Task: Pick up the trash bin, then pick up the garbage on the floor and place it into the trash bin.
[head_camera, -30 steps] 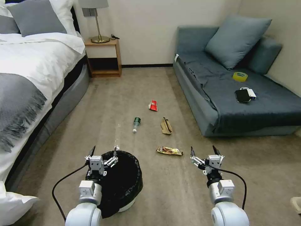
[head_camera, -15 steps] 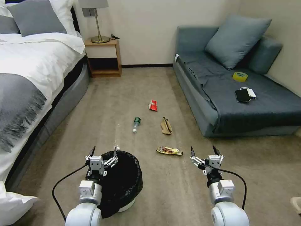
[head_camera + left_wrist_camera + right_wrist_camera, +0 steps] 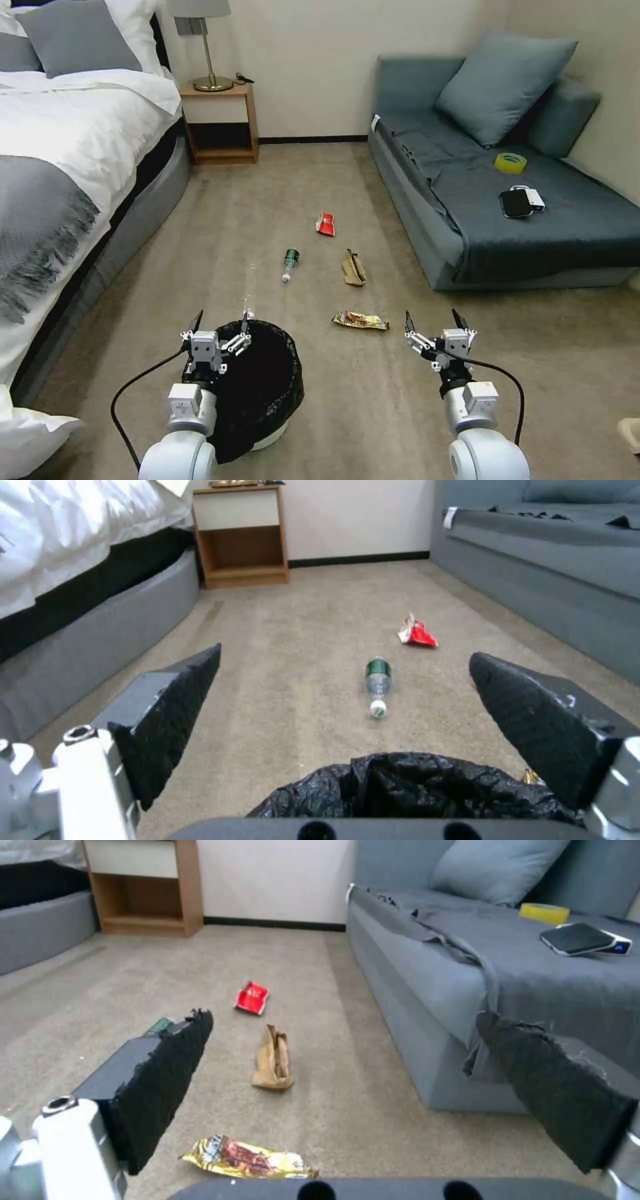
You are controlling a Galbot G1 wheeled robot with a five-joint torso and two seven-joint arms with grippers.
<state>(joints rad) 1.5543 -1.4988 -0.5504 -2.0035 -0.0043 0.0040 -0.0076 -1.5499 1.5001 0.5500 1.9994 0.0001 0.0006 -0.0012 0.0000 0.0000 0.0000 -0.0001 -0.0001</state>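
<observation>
In your head view, both arms reach forward. The left end effector (image 3: 218, 323) hangs spread over the 10 o'clock rim of the trash bin (image 3: 267, 387); the right end effector (image 3: 434, 320) hovers spread above bare floor (image 3: 373, 400). The arm hides part of the bin. The gold-red wrapper (image 3: 360, 321) lies at 10 o'clock from the right end effector, with the brown paper bag (image 3: 353, 268), bottle (image 3: 289, 264) and red snack packet (image 3: 325, 225) farther off.

Your left wrist view shows spread fingers (image 3: 170, 720) framing the bottle (image 3: 377, 685) and packet (image 3: 417, 633); the bin's black liner (image 3: 413, 790) is cut off.

Your right wrist view shows spread fingers (image 3: 160, 1085), the wrapper (image 3: 247, 1158), bag (image 3: 273, 1065) and packet (image 3: 253, 998); one finger mostly hides the bottle.
</observation>
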